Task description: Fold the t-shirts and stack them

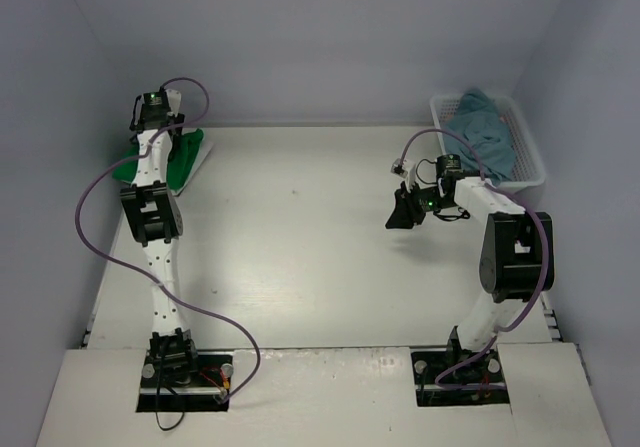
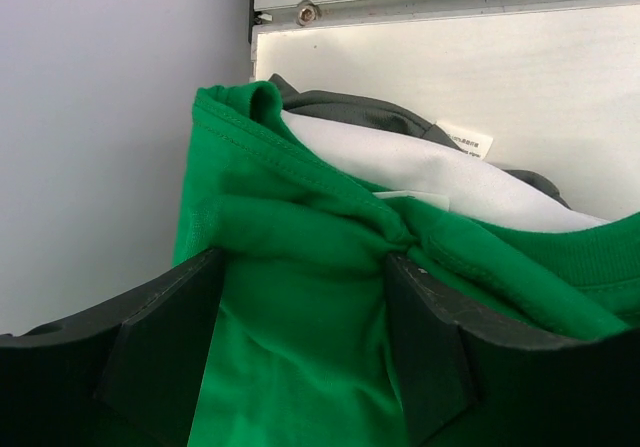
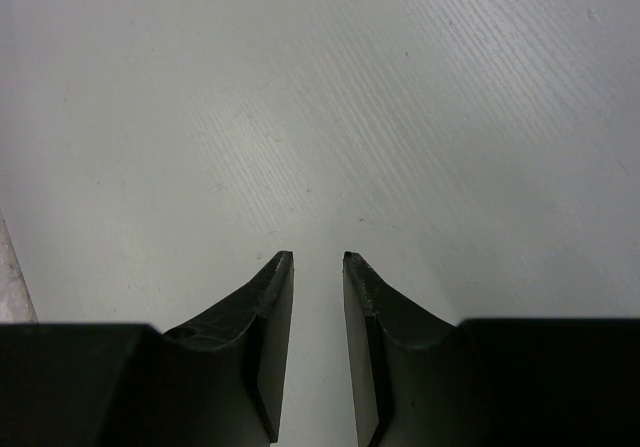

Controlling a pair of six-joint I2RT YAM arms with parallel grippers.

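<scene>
Over on the left, at about ten o'clock on the pale grey tabletop (image 1: 300, 257), the bright green cloth t-shirt (image 1: 190, 152) lies close to the left wall. The left arm reaches out over it. In the left wrist view the left end effector (image 2: 305, 257) has its two black fingers (image 2: 160, 357) wide apart. The green cloth is bunched up in the gap and touches both of them. It does not look squeezed.

Just past the green one, at twelve o'clock in that view, shows the white cloth t-shirt (image 2: 420, 167). The dark grey-green cloth t-shirt (image 2: 370, 107) peeks out from behind the white one, and a small white label (image 2: 465, 139) sits at its edge. The three shirts touch one another in one pile.

The middle of the tabletop shows only its own pale surface.

On the right, at about three o'clock, the right end effector (image 1: 403, 212) hangs above the tabletop and points toward eight o'clock. In the right wrist view its fingers (image 3: 270, 327) are close to each other with a thin gap, and only tabletop shows through the gap. It holds nothing.

At about two o'clock, near the right wall, stands the white plastic lattice basket (image 1: 530, 142). The dull teal-blue cloth t-shirt (image 1: 480, 127) lies crumpled inside it and rises over its rim.
</scene>
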